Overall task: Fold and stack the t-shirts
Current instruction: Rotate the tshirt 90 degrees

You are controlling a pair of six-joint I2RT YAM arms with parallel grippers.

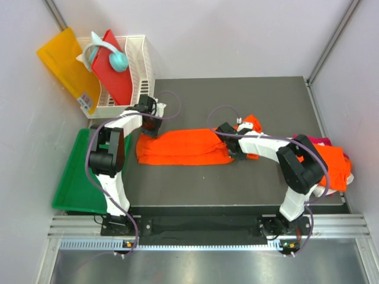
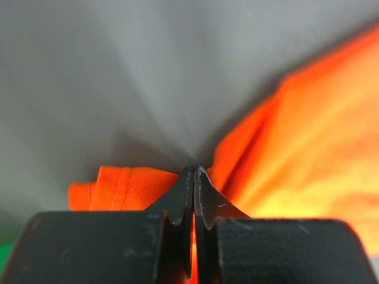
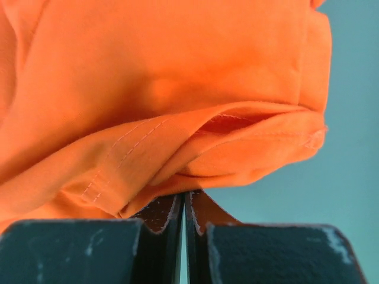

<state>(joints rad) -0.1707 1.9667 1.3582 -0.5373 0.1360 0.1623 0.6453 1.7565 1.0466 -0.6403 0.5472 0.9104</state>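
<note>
Shirt: orange t-shirt (image 1: 183,148), folded long, frame centre
Left gripper (image 1: 148,129): pinching its left end
Right gripper (image 1: 235,151): clamped on right hem

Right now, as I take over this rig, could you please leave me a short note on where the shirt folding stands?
Left tool: shut on the left end of the orange shirt.
Right tool: shut on the same shirt's right end.
That shirt lies as a long folded strip across the middle of the table.
Other shirts: orange and pink, in a loose heap at the table's right edge.
Done: a lengthwise fold, it seems.
Left: finish folding this one, then fold and stack the rest; no stack yet.
</note>
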